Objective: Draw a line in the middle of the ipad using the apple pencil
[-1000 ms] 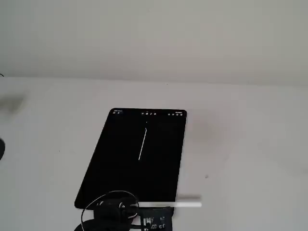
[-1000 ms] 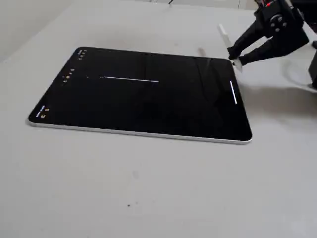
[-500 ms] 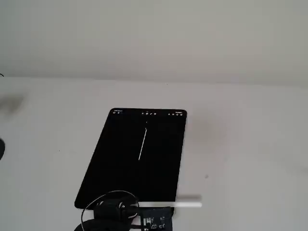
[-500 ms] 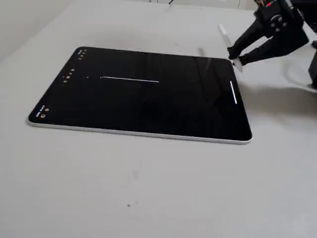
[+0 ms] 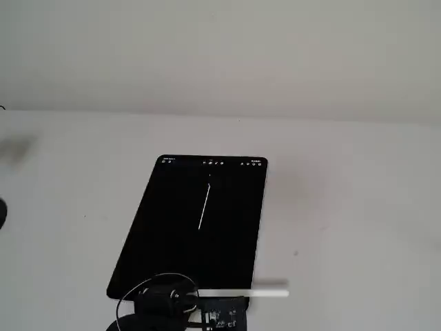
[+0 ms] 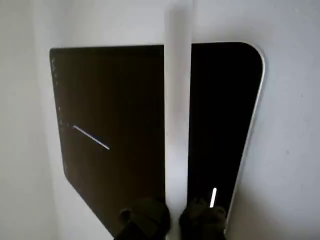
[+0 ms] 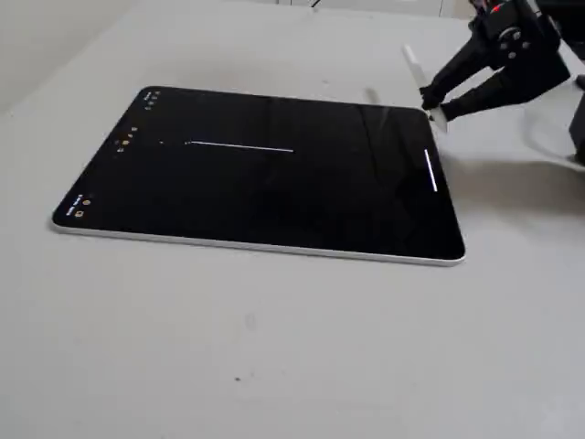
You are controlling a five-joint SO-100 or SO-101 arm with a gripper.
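The black iPad (image 5: pixel 186 227) lies flat on the white table and shows a thin white line (image 5: pixel 204 207) near its toolbar end. The line also shows in the wrist view (image 6: pixel 91 137) and in a fixed view (image 7: pixel 239 145). A second short white stroke (image 7: pixel 430 171) sits near the opposite short edge. My gripper (image 7: pixel 431 102) is shut on the white Apple Pencil (image 7: pixel 416 66) at that short edge. In the wrist view the pencil (image 6: pixel 177 115) runs straight up between the dark fingers (image 6: pixel 145 220), across the screen. In a fixed view the pencil (image 5: pixel 258 291) is blurred, and I cannot tell whether its tip touches the glass.
The white table (image 5: pixel 358 207) surrounds the iPad, with a pale wall behind it. My arm's black body and cable loop (image 5: pixel 162 298) sit at the iPad's near edge. A dark part of the arm (image 7: pixel 578 119) stands at the right border.
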